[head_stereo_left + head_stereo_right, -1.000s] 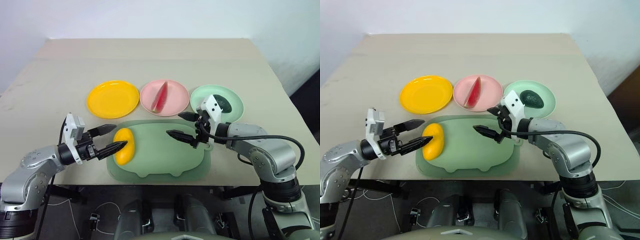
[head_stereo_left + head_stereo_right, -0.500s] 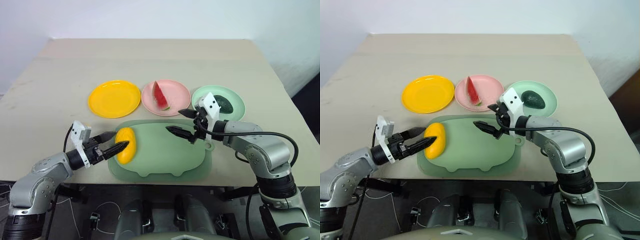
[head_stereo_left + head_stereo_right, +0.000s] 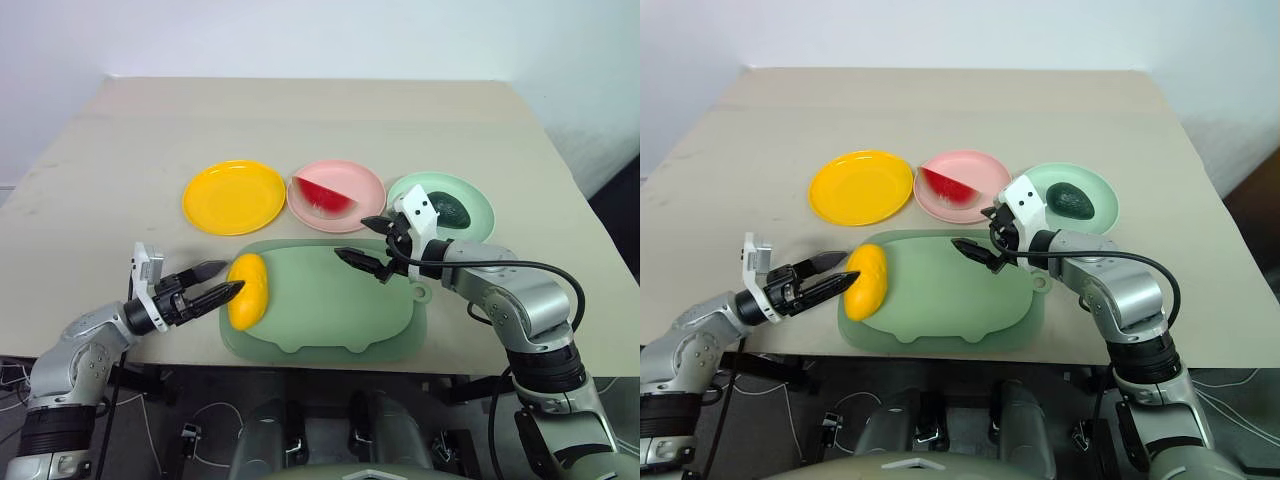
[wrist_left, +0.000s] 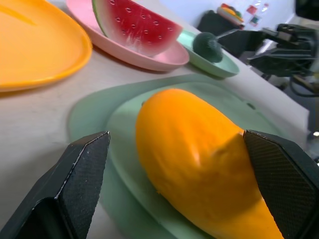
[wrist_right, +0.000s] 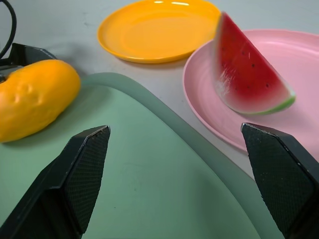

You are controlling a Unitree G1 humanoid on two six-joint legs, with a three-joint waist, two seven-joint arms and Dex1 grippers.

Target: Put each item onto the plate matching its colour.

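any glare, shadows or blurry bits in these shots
Left wrist view: the fingers at the bottom are soft, the mango is sharp with a shadowed side, and the far background blurs. Right wrist view: bright sheen on the yellow plate, and the watermelon wedge has a slightly smeared edge. Head views: even light, with soft shadows under the plates on the table.

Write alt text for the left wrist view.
Open left gripper straddles a yellow mango lying on the pale green tray. Behind sit the yellow plate, a watermelon wedge on the pink plate, and an avocado on the green plate.
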